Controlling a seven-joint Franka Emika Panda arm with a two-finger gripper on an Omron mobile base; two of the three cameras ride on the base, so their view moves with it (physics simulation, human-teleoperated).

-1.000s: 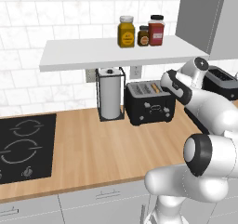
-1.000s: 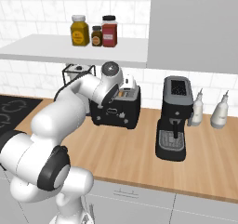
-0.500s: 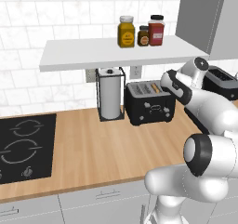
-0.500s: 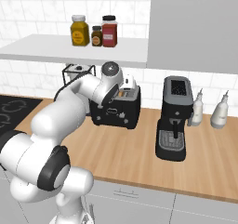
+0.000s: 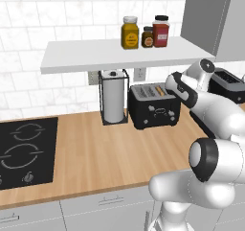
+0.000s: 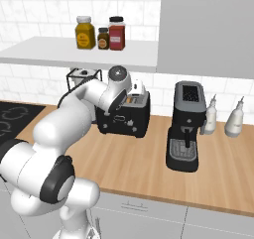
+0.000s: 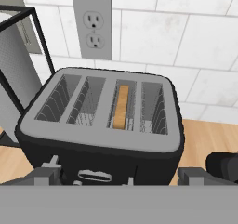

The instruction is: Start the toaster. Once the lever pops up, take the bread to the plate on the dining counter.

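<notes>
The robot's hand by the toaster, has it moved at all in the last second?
No. In the left base view the gripper sits at the same spot beside the toaster and below the shelf as before.

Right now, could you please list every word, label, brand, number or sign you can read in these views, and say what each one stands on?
None can be read.
The three jars on the shelf: coloured bodies, no legible labels.
The toaster: pale knobs, no lettering.
The coffee machine and two bottles: no markings.
</notes>
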